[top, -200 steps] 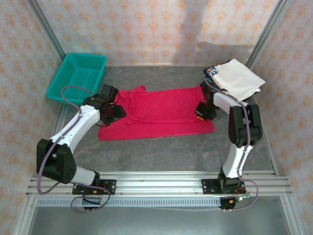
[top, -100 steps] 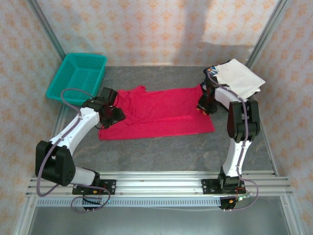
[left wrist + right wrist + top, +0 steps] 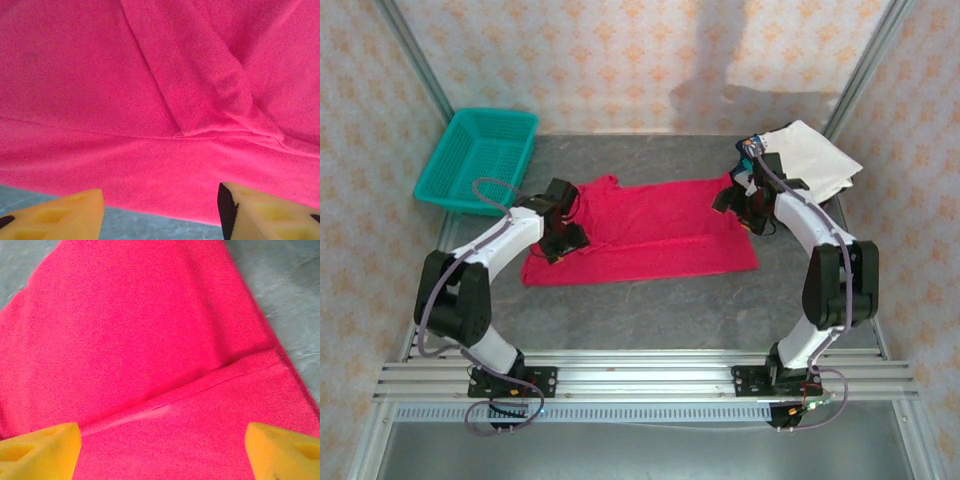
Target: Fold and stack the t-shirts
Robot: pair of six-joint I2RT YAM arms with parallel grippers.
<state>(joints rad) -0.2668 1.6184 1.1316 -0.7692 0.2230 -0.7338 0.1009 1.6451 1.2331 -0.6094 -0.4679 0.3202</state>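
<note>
The bright red t-shirt [image 3: 650, 232] lies spread flat across the middle of the table, partly folded, with a folded edge running along it [image 3: 190, 385]. My left gripper [image 3: 563, 232] hovers over the shirt's left end, near a sleeve fold [image 3: 210, 100]; it is open [image 3: 160, 215] and nothing is between its yellow fingers [image 3: 55, 217]. My right gripper [image 3: 740, 203] is open over the shirt's far right corner [image 3: 162, 450], also holding nothing. A folded white t-shirt [image 3: 810, 160] rests on a dark navy one [image 3: 752, 146] at the back right.
A teal mesh basket [image 3: 480, 155] stands at the back left. Bare grey tabletop [image 3: 660, 310] lies in front of the red shirt and shows past its hem [image 3: 150, 227] and corner [image 3: 290, 290]. Metal frame posts border both sides.
The right gripper has shifted up toward the shirt's far right corner, its elbow swinging out right. The left arm has drawn in, moving its gripper slightly right over the shirt's left end.
</note>
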